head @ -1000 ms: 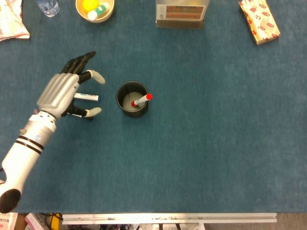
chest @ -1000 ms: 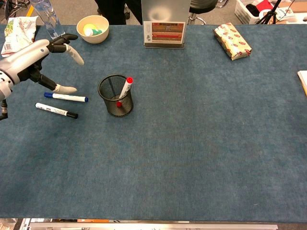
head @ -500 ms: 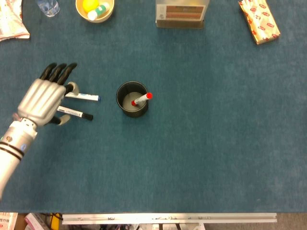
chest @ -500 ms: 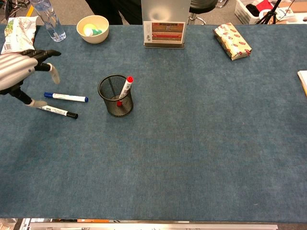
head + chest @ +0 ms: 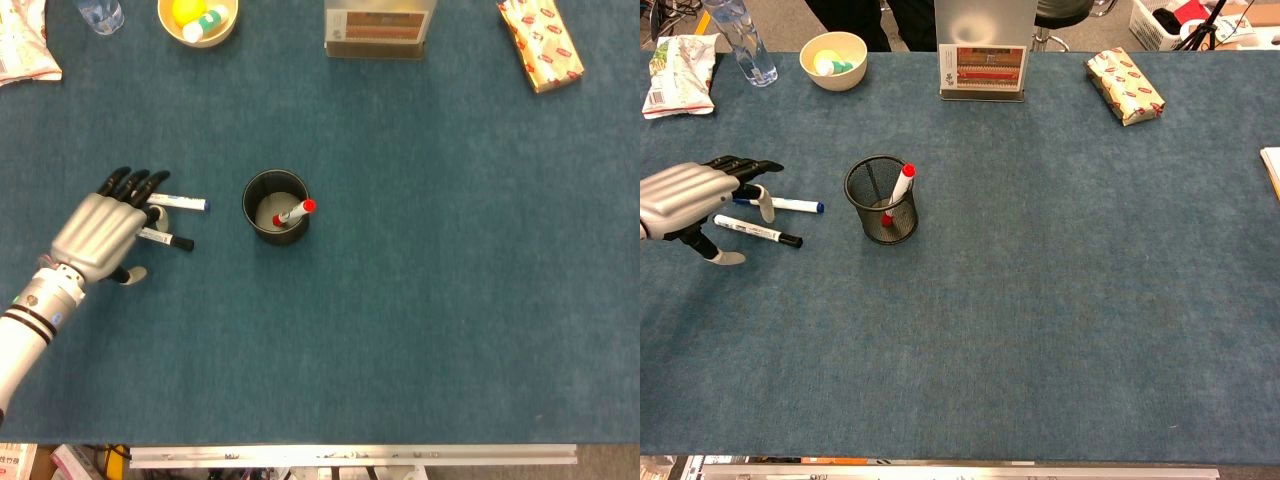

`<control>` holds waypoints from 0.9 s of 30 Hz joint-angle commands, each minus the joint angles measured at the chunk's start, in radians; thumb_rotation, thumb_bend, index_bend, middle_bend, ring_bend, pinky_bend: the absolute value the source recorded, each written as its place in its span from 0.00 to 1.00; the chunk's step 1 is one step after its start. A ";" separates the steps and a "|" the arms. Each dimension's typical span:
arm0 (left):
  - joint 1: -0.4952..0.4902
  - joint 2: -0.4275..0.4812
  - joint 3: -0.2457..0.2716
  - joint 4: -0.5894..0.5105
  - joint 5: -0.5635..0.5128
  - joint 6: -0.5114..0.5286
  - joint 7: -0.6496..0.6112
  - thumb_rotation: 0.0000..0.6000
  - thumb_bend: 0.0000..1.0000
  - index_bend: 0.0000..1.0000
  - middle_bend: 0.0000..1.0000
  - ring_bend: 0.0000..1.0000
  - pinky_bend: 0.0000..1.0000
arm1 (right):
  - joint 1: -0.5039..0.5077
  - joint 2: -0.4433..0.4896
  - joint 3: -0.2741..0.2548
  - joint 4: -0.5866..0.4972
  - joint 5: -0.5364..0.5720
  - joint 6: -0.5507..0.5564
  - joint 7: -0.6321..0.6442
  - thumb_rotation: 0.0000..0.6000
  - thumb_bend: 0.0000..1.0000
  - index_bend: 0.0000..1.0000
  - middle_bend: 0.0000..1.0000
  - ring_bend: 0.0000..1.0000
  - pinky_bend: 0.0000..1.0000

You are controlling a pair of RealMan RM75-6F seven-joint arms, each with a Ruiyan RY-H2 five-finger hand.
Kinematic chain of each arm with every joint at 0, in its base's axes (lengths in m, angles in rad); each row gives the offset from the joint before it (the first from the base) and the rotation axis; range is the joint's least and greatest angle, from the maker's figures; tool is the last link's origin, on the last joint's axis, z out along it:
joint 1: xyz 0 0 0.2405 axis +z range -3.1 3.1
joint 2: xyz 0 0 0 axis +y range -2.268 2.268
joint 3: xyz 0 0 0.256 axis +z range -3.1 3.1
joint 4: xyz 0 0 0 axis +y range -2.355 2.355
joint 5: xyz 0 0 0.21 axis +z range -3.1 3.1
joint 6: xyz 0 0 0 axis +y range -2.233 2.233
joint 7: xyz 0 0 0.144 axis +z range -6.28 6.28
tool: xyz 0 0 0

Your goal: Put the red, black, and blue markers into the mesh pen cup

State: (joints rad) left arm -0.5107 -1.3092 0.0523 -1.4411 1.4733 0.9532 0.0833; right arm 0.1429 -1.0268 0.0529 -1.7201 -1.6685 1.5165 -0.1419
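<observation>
The black mesh pen cup (image 5: 275, 206) (image 5: 881, 199) stands left of the table's middle with the red marker (image 5: 294, 212) (image 5: 900, 184) leaning inside it. The blue marker (image 5: 182, 202) (image 5: 795, 205) and the black marker (image 5: 167, 239) (image 5: 758, 231) lie on the cloth to the cup's left. My left hand (image 5: 100, 226) (image 5: 695, 194) hovers over their left ends, palm down, fingers spread, holding nothing. My right hand is outside both views.
At the far edge are a cream bowl (image 5: 197, 18) (image 5: 833, 59) with small items, a water bottle (image 5: 740, 38), a snack bag (image 5: 678, 72), a sign stand (image 5: 982, 48) and a wrapped box (image 5: 1124, 85). Blue cloth covers the table (image 5: 1060, 280).
My left hand swung back to the left from beside the cup, then came down lower over the left ends of the blue and black markers. The markers and cup stayed put.
</observation>
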 commanded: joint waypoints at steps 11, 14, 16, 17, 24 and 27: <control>-0.015 -0.079 0.003 0.106 0.064 0.031 -0.104 1.00 0.18 0.39 0.00 0.00 0.01 | -0.006 -0.004 -0.005 0.011 0.004 0.002 0.015 1.00 0.00 0.14 0.18 0.13 0.30; -0.018 -0.085 0.002 0.115 0.059 0.024 -0.102 1.00 0.22 0.41 0.00 0.00 0.01 | -0.006 -0.007 -0.007 0.013 0.006 -0.003 0.016 1.00 0.00 0.14 0.18 0.13 0.30; -0.021 -0.090 0.001 0.120 0.053 0.016 -0.095 1.00 0.25 0.41 0.00 0.00 0.01 | -0.006 -0.007 -0.008 0.014 0.006 -0.005 0.017 1.00 0.00 0.14 0.17 0.13 0.30; -0.023 -0.091 0.000 0.121 0.050 0.012 -0.093 1.00 0.27 0.42 0.00 0.00 0.01 | -0.006 -0.007 -0.009 0.014 0.006 -0.006 0.018 1.00 0.00 0.14 0.17 0.13 0.30; -0.033 -0.095 -0.005 0.129 0.016 -0.025 -0.066 1.00 0.33 0.43 0.00 0.00 0.01 | -0.008 -0.008 -0.010 0.020 0.009 -0.006 0.024 1.00 0.00 0.14 0.18 0.13 0.30; -0.036 -0.097 -0.004 0.133 0.009 -0.036 -0.057 1.00 0.33 0.43 0.00 0.00 0.01 | -0.009 -0.009 -0.010 0.022 0.010 -0.006 0.027 1.00 0.00 0.14 0.17 0.13 0.30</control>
State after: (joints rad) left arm -0.5460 -1.4055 0.0484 -1.3089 1.4835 0.9173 0.0253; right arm 0.1342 -1.0360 0.0428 -1.6978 -1.6589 1.5108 -0.1148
